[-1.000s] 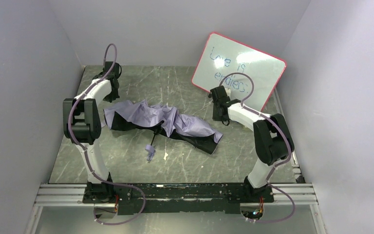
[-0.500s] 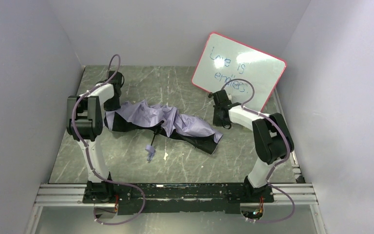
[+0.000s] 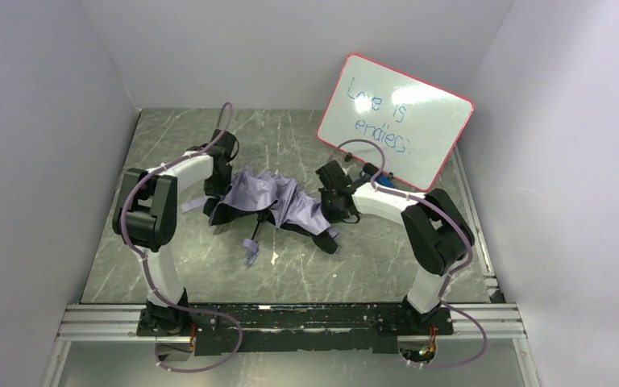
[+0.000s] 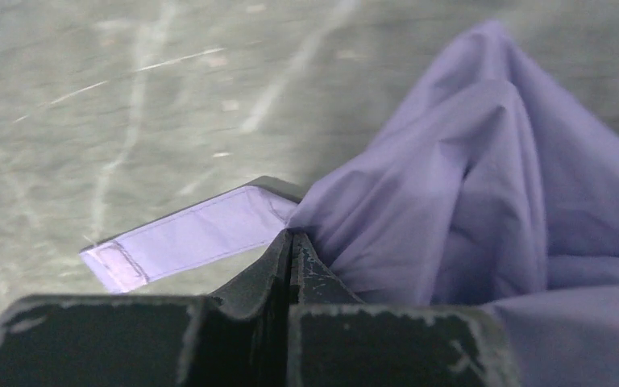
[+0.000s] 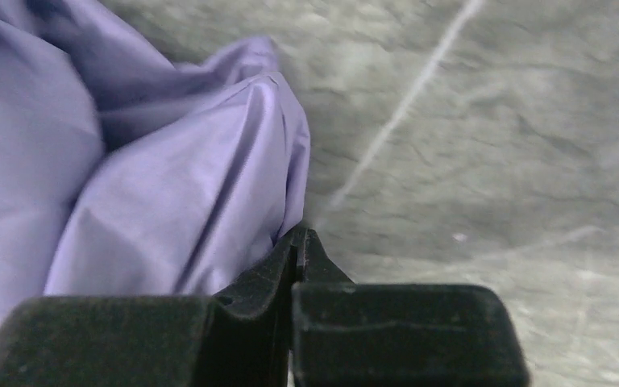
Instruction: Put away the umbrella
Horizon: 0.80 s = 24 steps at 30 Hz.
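Soft, even light fills the overhead view, and shadows on the table [image 3: 355, 258] are faint. Glare whitens the upper part of the whiteboard [image 3: 407, 121] (its writing fades there). Both wrist views are softer: the table smears into blur toward the far edge, while the umbrella [image 4: 467, 201] fabric shows gentle shading in its folds.

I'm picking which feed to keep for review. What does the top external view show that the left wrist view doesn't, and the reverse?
Only the top external view shows the whiteboard, the right gripper at the far end of the umbrella, and the pale handle lying nearer the arm bases. Only the left wrist view shows, close up, the left gripper with its jaws closed together against the side of the fabric. Both show the umbrella's purple fabric, its lavender strap and the marbled table.
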Motion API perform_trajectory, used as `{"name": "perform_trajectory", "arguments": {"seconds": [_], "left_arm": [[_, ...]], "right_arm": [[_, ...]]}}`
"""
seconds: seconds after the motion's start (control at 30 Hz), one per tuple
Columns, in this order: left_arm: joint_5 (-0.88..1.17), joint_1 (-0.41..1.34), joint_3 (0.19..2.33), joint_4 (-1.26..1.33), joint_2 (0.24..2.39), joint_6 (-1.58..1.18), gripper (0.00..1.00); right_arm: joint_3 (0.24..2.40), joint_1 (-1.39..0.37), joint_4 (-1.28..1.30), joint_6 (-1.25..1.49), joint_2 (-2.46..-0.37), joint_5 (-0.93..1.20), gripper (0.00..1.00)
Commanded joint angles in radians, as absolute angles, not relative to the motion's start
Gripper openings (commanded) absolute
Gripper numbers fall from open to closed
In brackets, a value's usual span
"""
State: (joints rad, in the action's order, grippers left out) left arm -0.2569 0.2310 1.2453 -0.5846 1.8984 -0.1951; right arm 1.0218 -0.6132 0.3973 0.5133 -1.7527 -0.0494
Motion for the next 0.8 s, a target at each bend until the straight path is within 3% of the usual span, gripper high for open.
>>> {"name": "perform_trajectory", "arguments": {"seconds": [0.0,0.37,0.77], "left_arm": [[-0.137,0.334,1.29,-0.499,1.927,-0.237,0.05],[0.047,0.506,1.282,-0.288,1.941,-0.222,0.05],[0.257,0.696,1.219,-0.149,1.905,-0.153,0.05]], "right_arm": [[1.084,-0.645,0.339,0.577,-1.845,-0.005,0.0],[1.269,-0.687,0.222,0.582,-2.021,0.072,0.0],[1.266,-0.75,0.075,0.604,-1.997,0.176,0.0]]}}
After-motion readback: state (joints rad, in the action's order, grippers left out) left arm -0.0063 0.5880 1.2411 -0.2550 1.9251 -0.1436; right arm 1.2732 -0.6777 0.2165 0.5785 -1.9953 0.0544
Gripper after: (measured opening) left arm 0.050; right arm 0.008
